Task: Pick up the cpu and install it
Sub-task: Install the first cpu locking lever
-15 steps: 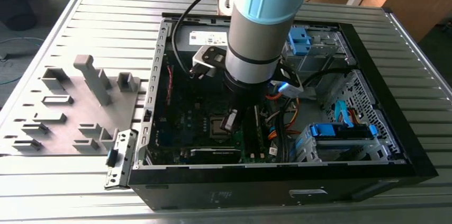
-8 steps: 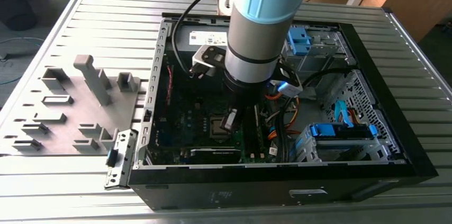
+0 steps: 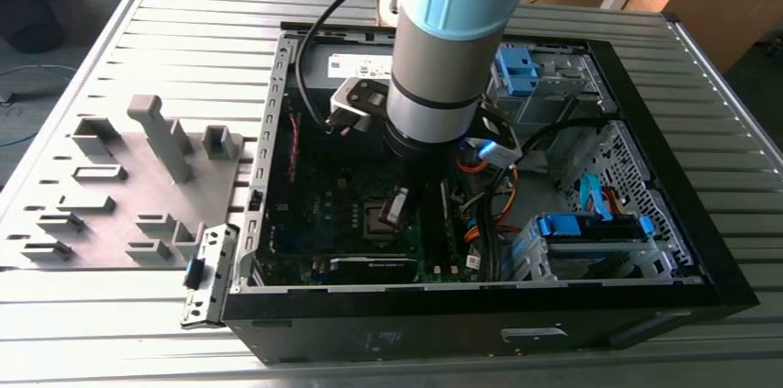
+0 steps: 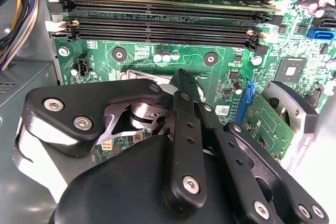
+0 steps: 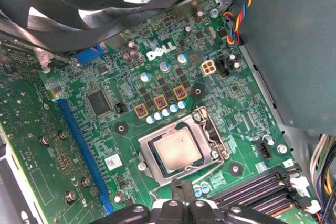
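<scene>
Cpu (image 5: 177, 149) seated flat in socket frame (image 5: 202, 121), square, no long axis. Hand (image 5: 181, 203) poised just off its near edge, low over motherboard (image 5: 79, 129). Fingers closed; nothing seen gripped.

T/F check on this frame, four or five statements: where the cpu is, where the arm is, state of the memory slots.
1. The cpu lies in the motherboard socket, in the first wrist view. True.
2. The gripper carries the cpu above the table. False: the cpu lies in the socket, and the gripper is inside the computer case.
3. The arm reaches down into the open case. True.
4. The memory slots in the second wrist view hold green sticks. False: only one does, the others look empty.
</scene>
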